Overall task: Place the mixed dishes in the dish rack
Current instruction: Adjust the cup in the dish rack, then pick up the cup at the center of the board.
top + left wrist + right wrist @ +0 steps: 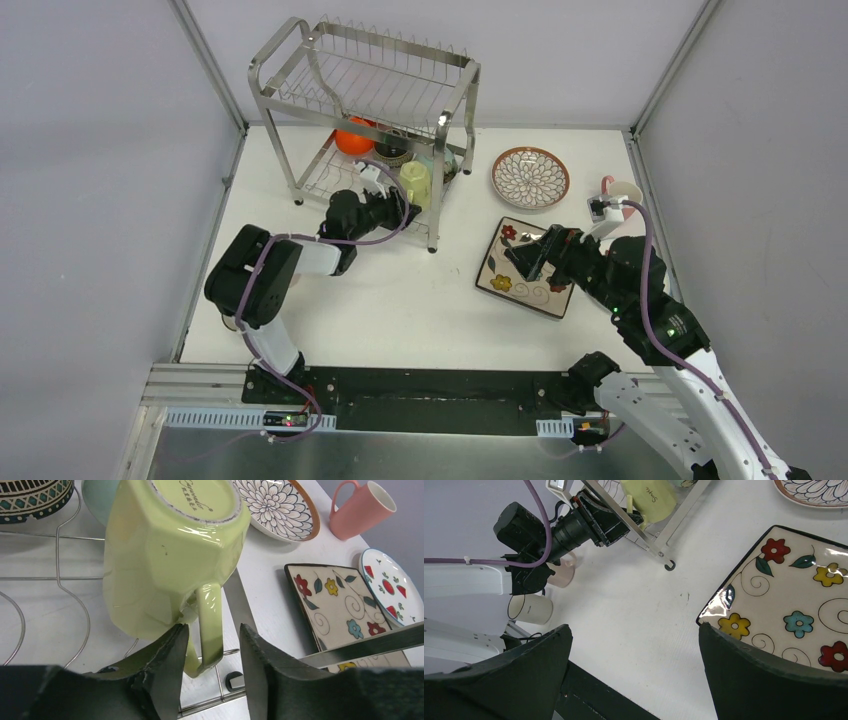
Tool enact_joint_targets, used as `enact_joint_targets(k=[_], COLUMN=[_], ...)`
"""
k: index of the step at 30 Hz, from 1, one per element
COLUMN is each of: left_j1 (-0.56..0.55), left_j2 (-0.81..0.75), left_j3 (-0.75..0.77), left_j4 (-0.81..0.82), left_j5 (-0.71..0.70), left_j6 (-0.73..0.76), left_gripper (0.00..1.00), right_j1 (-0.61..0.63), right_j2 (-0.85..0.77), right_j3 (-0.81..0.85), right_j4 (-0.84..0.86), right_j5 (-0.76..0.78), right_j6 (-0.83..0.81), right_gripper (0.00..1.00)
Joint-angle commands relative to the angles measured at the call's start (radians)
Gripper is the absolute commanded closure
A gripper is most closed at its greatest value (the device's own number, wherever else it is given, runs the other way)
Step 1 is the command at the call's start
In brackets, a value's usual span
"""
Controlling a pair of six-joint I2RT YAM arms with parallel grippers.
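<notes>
Rack (pixel 436 225) lower tier: green mug (pixel 165 560), orange bowl (pixel 352 140) in | left gripper (pixel 214 630) jaws apart astride mug handle, unclamped | right gripper (pixel 632 630) wide, empty, at square plate (pixel 789 595) | table: petal plate (pixel 530 177), red-marked plate (pixel 390 585), pink mug (pixel 362 507) unloaded

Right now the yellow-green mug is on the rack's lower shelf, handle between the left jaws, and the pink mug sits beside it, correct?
No. The pink mug stands on the table past the brown-rimmed plate, outside the dish rack, as the left wrist view shows. The yellow-green mug part is right.
</notes>
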Motion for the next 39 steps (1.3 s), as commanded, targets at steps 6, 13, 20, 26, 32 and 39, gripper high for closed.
enact_joint_targets(k=[6, 13, 20, 26, 32, 39], left_j1=[0.004, 0.004, 0.004, 0.004, 0.009, 0.052], left_j2=[-0.131, -0.259, -0.43, -0.522, -0.523, -0.523], left_j3=[0.023, 0.04, 0.086, 0.164, 0.299, 0.382], left_j4=[-0.155, -0.43, -0.761, -1.064, -1.387, -1.582], left_j5=[-0.054, -0.24, -0.473, -0.661, -0.879, -0.953], left_j6=[0.062, 0.083, 0.051, -0.046, -0.15, -0.275], left_gripper=[0.44, 0.32, 0.01, 0.01, 0.01, 0.03], right_j1=[0.002, 0.002, 0.002, 0.003, 0.002, 0.002], right_j2=[0.016, 0.015, -0.004, 0.001, -0.005, 0.007], right_j3=[0.017, 0.04, 0.038, 0.033, 0.015, 0.036], right_j4=[0.043, 0.024, 0.009, 0.025, 0.023, 0.024], right_j5=[-0.009, -0.011, 0.006, -0.019, -0.014, -0.013], right_j6=[-0.006, -0.005, 0.003, 0.021, 0.037, 0.041], right_gripper=[0.0, 0.0, 0.0, 0.0, 0.0, 0.0])
